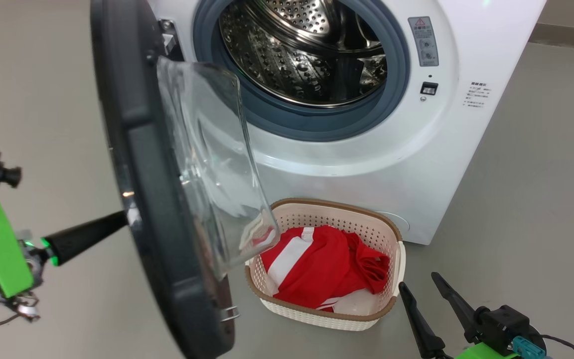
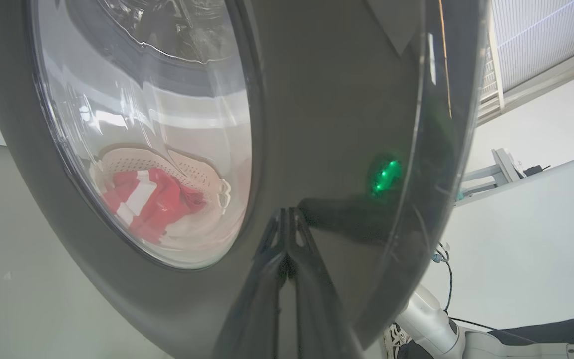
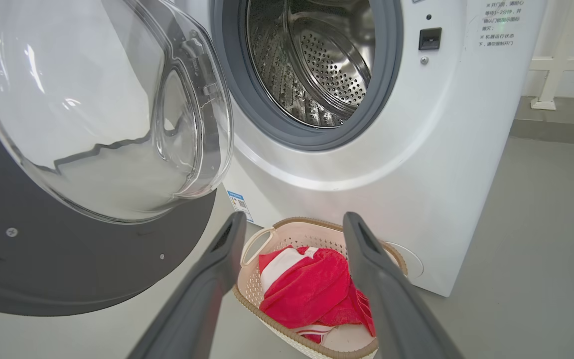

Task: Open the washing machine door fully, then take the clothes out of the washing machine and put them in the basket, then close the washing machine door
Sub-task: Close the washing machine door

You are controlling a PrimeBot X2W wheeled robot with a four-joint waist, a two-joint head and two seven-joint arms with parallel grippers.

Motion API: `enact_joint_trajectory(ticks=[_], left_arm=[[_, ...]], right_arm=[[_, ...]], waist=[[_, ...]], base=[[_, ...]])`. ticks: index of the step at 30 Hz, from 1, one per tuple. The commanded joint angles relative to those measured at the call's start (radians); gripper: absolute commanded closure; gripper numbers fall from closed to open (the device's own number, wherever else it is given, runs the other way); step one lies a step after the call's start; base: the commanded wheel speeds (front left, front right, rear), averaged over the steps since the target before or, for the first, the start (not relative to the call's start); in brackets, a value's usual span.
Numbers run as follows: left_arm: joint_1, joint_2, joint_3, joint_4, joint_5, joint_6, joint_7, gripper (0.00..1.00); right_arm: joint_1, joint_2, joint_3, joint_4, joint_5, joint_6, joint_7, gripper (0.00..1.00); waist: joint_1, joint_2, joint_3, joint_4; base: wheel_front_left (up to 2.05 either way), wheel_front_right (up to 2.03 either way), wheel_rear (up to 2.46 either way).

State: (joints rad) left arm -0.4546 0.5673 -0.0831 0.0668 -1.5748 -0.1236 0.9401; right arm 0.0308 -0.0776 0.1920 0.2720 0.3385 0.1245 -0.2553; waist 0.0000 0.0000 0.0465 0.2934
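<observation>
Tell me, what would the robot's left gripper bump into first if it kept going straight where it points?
The washing machine door. The shut left gripper points at the outer side of its black rim, and the tips look right at it, maybe already touching, so it would press on the door.

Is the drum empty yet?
Empty, as far as visible: the drum shows bare steel; the clothes lie in the basket.
</observation>
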Motion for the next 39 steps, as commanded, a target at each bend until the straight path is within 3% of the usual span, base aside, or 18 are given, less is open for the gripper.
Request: enact_joint_trajectory(ticks=[1, 14, 28, 33, 35, 36, 39], left_arm=[[-0.025, 0.023, 0.031, -0.048, 0.005, -0.007, -0.005, 1.0], [-0.01, 0.002, 0.014, -0.092, 0.023, -0.007, -0.038, 1.0], [0.033, 0.001, 0.027, -0.099, 0.056, -0.007, -0.125, 1.0], [0.062, 0.002, 0.043, -0.088, 0.073, -0.007, -0.186, 0.5], [0.078, 0.002, 0.049, -0.083, 0.08, -0.007, -0.214, 0.2], [0.086, 0.004, 0.055, -0.078, 0.09, -0.007, -0.235, 0.0], [0.107, 0.004, 0.066, -0.054, 0.099, -0.007, -0.287, 0.0]], right_arm=[[-0.012, -0.001, 0.019, -0.028, -0.017, 0.006, -0.006, 0.0], [-0.013, 0.005, 0.013, -0.031, -0.02, 0.006, -0.006, 0.0], [-0.004, 0.007, 0.007, -0.031, -0.018, 0.006, -0.006, 0.0], [-0.002, 0.005, 0.009, -0.029, -0.017, 0.006, -0.006, 0.0], [-0.001, 0.004, 0.009, -0.029, -0.016, 0.006, -0.006, 0.0], [0.0, 0.004, 0.009, -0.029, -0.015, 0.006, -0.006, 0.0], [0.002, 0.002, 0.011, -0.029, -0.014, 0.006, -0.006, 0.0]], waist=[[0.0, 0.0, 0.001, -0.005], [0.0, 0.0, 0.006, -0.022], [0.0, 0.0, -0.004, 0.008], [0.0, 0.0, -0.009, 0.021], [0.0, 0.0, -0.012, 0.024], [0.0, 0.0, -0.013, 0.026], [0.0, 0.0, -0.017, 0.031]], base=[[0.0, 0.0, 0.0], [0.0, 0.0, 0.0], [0.0, 0.0, 0.0], [0.0, 0.0, 0.0], [0.0, 0.0, 0.0], [0.0, 0.0, 0.0], [0.0, 0.0, 0.0]])
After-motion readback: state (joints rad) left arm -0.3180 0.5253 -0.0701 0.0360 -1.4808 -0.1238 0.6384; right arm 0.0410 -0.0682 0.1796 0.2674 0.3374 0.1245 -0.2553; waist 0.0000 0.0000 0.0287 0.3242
